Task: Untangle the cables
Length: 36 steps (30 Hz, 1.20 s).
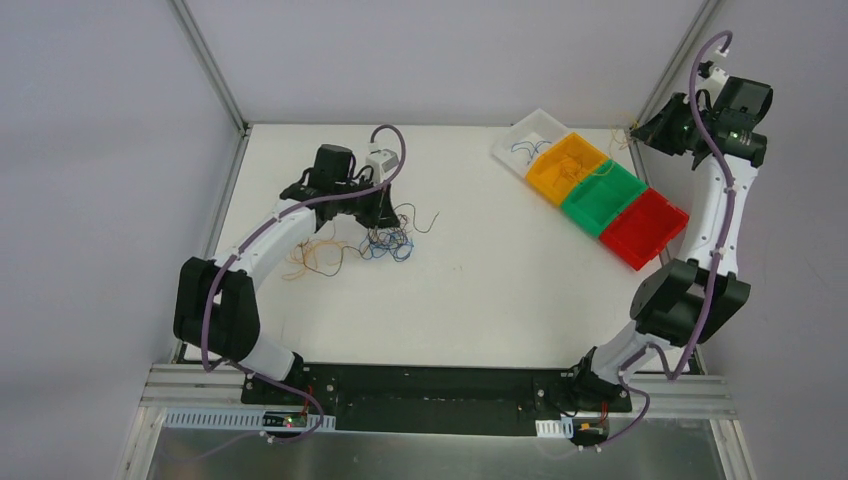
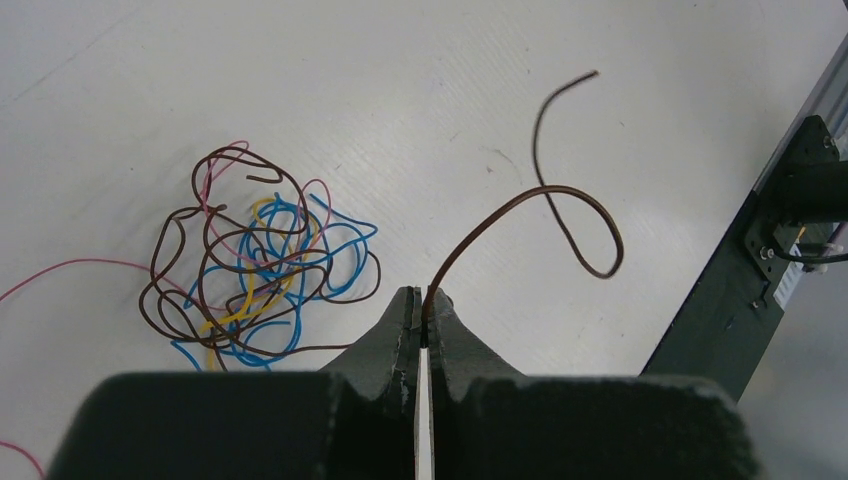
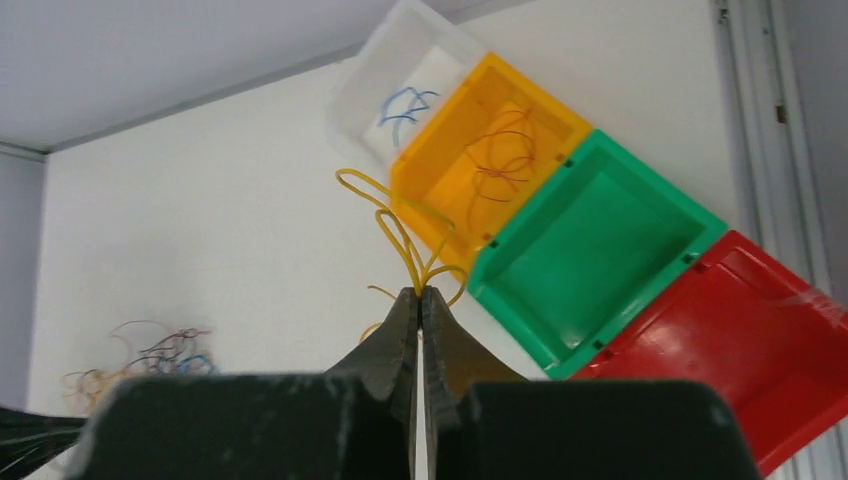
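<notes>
Now, your left gripper point(image 2: 424, 300) is pinched shut on thin dark-brown curly wire point(image 2: 560, 190); in wrist view, wire arcs up and right from tips. Just left of tips, on white table point(image 2: 400, 90), lies tangled bunch of brown, blue, yellow and pink wires point(image 2: 260, 265), so left arm is nearer. Whether held wire runs back into bunch, cannot tell. Your right gripper point(image 3: 419, 295) is clamped on thin yellow looped wire point(image 3: 400, 245) near orange plastic bin point(image 3: 455, 115), well apart from bunch. Pull likely goes away from bunch.

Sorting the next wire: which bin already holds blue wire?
The clear bin at the row's far end, beside the orange bin; a blue wire lies inside it.
</notes>
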{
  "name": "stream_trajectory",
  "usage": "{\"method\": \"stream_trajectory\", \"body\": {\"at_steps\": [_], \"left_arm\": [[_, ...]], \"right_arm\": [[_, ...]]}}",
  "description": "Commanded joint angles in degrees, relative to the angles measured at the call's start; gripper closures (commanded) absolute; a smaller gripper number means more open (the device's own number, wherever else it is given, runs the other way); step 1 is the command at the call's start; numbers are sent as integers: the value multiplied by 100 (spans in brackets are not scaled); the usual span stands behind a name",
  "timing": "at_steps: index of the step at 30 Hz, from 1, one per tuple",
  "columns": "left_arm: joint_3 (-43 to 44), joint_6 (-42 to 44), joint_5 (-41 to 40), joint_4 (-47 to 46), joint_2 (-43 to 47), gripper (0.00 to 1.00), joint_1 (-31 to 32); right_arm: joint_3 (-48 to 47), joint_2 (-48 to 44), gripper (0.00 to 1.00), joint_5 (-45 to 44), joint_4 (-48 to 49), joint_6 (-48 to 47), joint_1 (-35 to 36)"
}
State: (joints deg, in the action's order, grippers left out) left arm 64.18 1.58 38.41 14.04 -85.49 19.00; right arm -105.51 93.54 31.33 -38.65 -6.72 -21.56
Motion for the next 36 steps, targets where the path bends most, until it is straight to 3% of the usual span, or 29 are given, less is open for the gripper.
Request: {"method": "stream_trajectory", "body": {"at_steps": [1, 12, 16, 19, 24, 29, 32, 34, 36], "left_arm": [[385, 182, -45, 215, -254, 100, -55], [954, 215, -22, 458, -903, 100, -63], [1084, 149, 223, 494, -1075, 100, -51], [1203, 159, 299, 503, -1154, 100, 118], [2143, -347, 670, 490, -1460, 100, 771], [3418, -1290, 1120, 131, -1674, 100, 1291], [3576, -1780, 1252, -213, -1582, 100, 1299], [3318, -1654, 1234, -157, -1471, 100, 1295], [2965, -1089, 980, 359, -1446, 60, 1286]], "right_arm": [[-158, 728, 100, -677, 168, -936, -144], [120, 1752, 100, -1282, 861, -2068, -149], [-416, 2048, 61, -842, 57, -2165, -138], [-728, 1977, 44, -388, -381, -1881, -138], [-535, 1345, 29, 650, -813, -1412, 61], [433, 417, 20, 1423, -977, -1259, 683], [1015, -79, 20, 1508, -937, -1260, 1114], [1340, -327, 20, 1419, -880, -1265, 1335], [1565, -448, 20, 1326, -871, -1306, 1498]]}}
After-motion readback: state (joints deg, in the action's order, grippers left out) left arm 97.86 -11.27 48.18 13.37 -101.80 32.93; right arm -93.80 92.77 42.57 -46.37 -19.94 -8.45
